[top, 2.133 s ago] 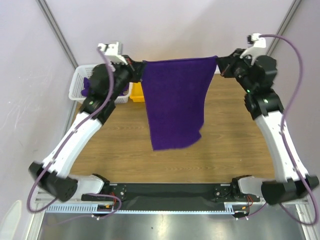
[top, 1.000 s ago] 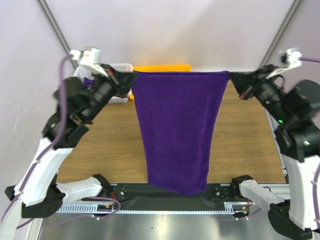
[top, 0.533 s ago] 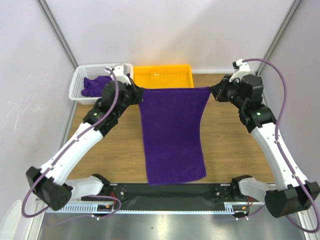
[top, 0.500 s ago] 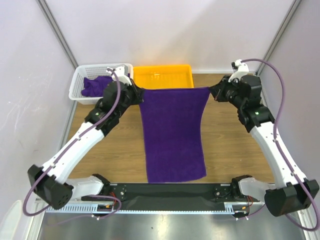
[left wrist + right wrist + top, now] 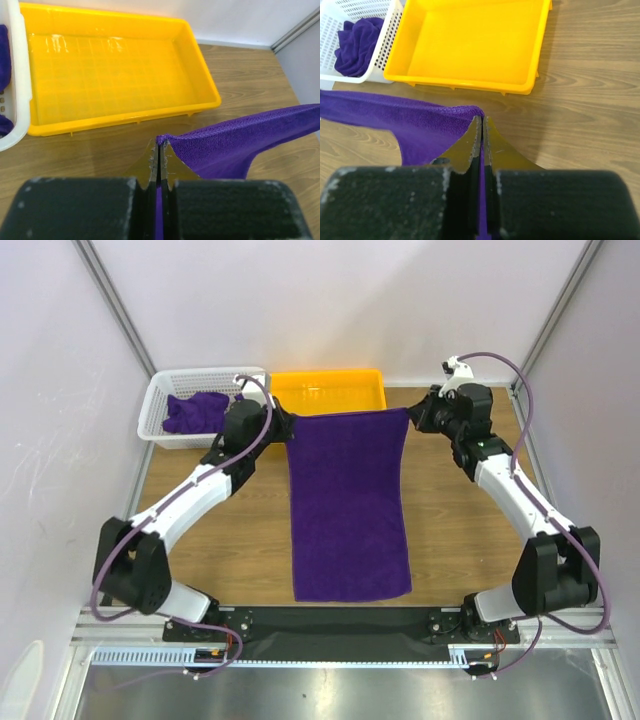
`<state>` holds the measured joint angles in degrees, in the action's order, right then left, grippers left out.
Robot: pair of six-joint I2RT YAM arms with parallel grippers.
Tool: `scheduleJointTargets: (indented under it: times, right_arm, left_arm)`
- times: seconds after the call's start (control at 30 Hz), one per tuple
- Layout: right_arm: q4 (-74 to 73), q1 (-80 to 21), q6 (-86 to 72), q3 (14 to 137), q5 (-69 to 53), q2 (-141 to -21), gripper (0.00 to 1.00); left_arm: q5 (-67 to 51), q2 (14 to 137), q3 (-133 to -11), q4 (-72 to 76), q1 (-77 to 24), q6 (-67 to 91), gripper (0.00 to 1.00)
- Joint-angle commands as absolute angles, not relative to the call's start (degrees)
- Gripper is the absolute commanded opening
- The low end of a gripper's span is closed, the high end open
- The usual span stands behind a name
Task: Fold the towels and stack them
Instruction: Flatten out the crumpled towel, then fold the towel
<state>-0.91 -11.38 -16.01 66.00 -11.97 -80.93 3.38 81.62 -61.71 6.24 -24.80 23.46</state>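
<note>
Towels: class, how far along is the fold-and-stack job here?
Done: nothing folded yet; the yellow tray is empty. In hand: one towel stretched open, far corners pinched by left tool and right tool. Left: fold it, stack it, then the purple cloth in the white basket.

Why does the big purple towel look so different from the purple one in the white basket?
The spread towel is held up stretched out between the grippers; the basket towel sits scrunched in the white basket. Shut jaws of the left gripper and right gripper pinch the spread towel's far corners; nothing holds the basket towel. Both are the same deep purple.
</note>
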Motion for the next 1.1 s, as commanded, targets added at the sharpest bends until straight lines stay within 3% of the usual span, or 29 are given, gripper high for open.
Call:
scheduleJointTargets:
  times: [0.0, 0.3, 0.77, 1.07]
  right_arm:
    - [5.36, -10.02, -14.94, 68.02, -12.21, -83.05, 0.0]
    - [2.73, -9.23, -15.47, 66.36, -13.8, -83.33, 0.0]
    - [-11.05, -9.32, -19.24, 51.77, -14.15, -64.7, 0.0]
    - [-24.5, -9.4, -22.14, 47.64, -15.12, -56.7, 0.0]
  left_arm:
    - [0.09, 84.28, -62.75, 12.3, -22.15, 21.1, 0.0]
    - [-3.87, 85.26, -62.67, 9.49, -21.88, 19.33, 0.0]
    - [-6.94, 63.12, -45.71, 1.76, -22.5, 25.13, 0.0]
    - [-1.5, 52.13, -36.65, -5.62, -31.1, 30.41, 0.0]
